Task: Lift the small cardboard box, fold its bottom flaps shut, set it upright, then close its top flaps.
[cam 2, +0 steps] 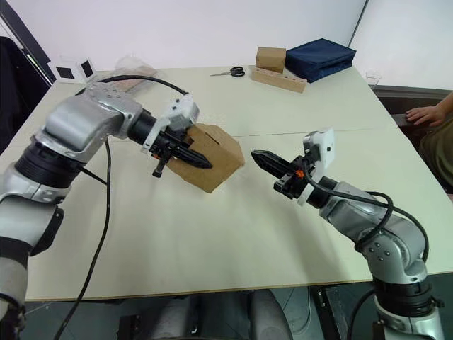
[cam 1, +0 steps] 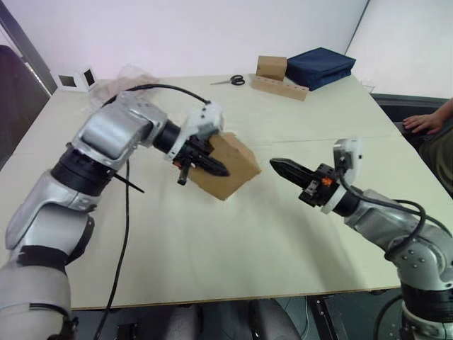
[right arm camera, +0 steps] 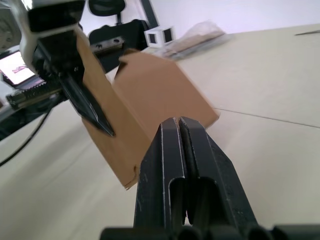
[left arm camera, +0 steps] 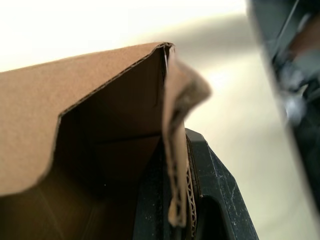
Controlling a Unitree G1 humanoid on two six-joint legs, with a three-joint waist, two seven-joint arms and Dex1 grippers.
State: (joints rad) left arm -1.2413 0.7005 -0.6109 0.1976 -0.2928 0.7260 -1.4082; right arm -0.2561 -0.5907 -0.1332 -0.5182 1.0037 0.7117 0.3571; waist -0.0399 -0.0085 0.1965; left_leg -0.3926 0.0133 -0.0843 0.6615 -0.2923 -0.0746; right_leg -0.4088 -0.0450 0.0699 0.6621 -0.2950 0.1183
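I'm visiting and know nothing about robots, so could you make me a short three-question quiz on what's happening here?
1. True or false: the left gripper is clamped on the small cardboard box.
2. The right gripper is: A) shut and apart from the box, B) holding scissors, C) inside the box.
3. Fill in: the scissors lie near the table's ____ edge.

Key: 1 true; 2 A; 3 far.

Small cardboard box (cam 1: 228,167) mid-table (cam 1: 212,248), tilted, at left gripper (cam 1: 212,166). Right gripper (cam 1: 287,168) just right of box, apart. Far side: scissors (cam 1: 231,81) left of brown box on strip (cam 1: 272,68); blue bag (cam 1: 319,66) right of that.
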